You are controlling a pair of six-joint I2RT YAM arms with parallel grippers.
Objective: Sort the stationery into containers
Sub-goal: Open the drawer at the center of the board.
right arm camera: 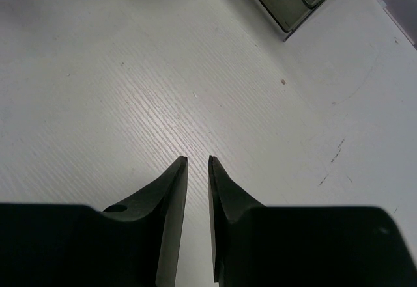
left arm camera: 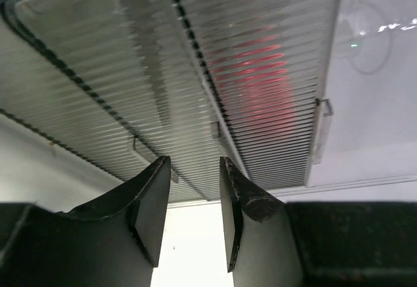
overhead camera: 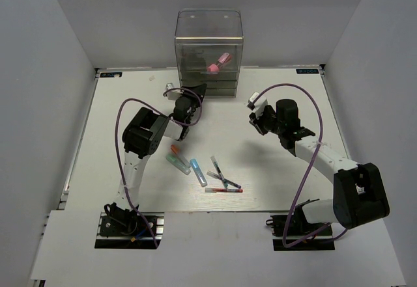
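Our left hand (left arm camera: 195, 164) is close to the front of the drawer box (overhead camera: 208, 36), jaws moderately parted and holding nothing. A pink piece (overhead camera: 219, 64) lies inside the box. Markers and pens (overhead camera: 202, 170) lie loose on the surface (overhead camera: 293, 170) at the box's 6 o'clock. At its 4 o'clock, our right hand (right arm camera: 197, 160) hovers, narrow and empty.

White table (overhead camera: 280, 163), grey walls (overhead camera: 39, 72)

pink piece (left arm camera: 259, 69) blurred behind ribbed drawer (left arm camera: 130, 85)
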